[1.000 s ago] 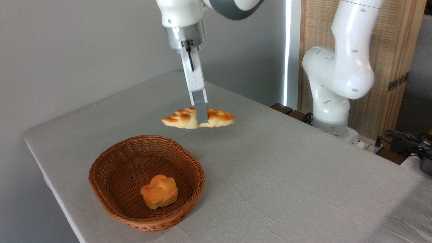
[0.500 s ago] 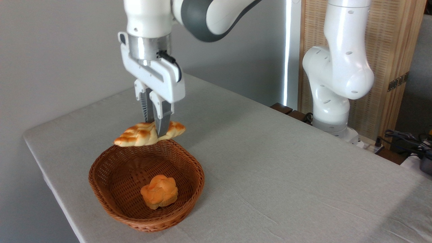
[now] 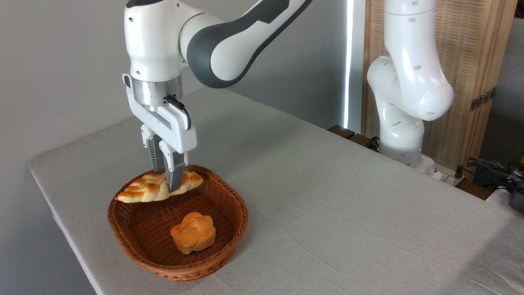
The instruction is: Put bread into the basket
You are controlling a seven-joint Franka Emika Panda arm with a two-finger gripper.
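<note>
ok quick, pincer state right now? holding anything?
Pincer: part open, letting go of the braided bread at the back part of the basket.

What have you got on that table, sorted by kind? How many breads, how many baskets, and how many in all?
Breads: 2, the braided loaf being let go by the robot's hand at the far end of the basket, and the round bun lying inside it.
Baskets: 1, the wicker basket.
Total: 3 things.
</note>
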